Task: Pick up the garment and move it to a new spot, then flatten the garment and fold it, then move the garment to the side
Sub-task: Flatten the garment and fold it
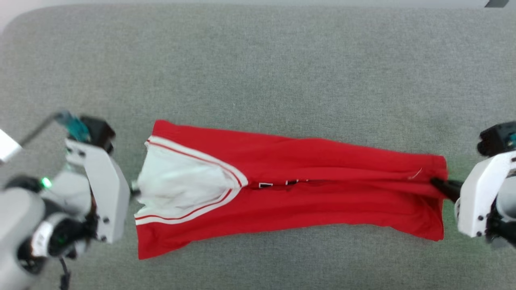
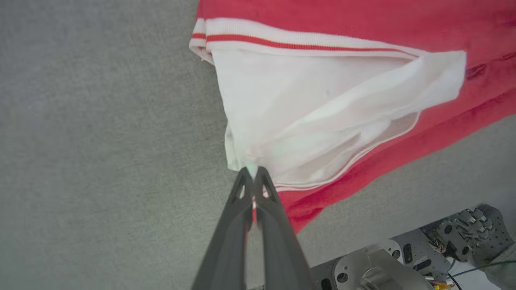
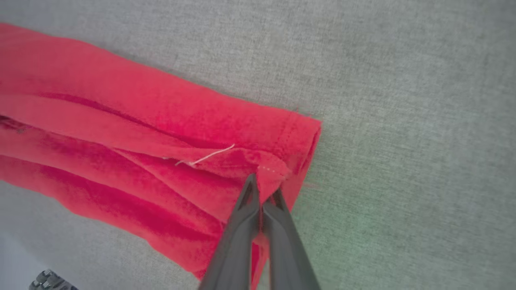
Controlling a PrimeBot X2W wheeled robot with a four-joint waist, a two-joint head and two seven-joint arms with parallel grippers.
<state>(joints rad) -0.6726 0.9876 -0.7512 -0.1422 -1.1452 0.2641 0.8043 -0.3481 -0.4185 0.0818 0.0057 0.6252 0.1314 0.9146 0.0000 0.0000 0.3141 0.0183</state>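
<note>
The garment (image 1: 322, 193), bright red with a white panel edged in thin stripes at its left end, lies stretched lengthwise across the grey surface. My left gripper (image 1: 135, 191) is shut on the white fabric at the garment's left end; in the left wrist view the gripper (image 2: 253, 173) pinches a bunch of white cloth (image 2: 306, 108). At the far right my right gripper (image 1: 437, 184) is shut on the red hem; the right wrist view shows the gripper (image 3: 264, 193) clamping a fold of the garment (image 3: 121, 133) by its stitched edge, where a loose white thread (image 3: 205, 158) sticks out.
A grey fabric-covered surface (image 1: 258, 60) spreads wide beyond the garment and in front of it. Its rounded back-left corner (image 1: 16, 24) meets a pale floor. Part of the robot's metal base (image 2: 403, 262) appears at the lower right of the left wrist view.
</note>
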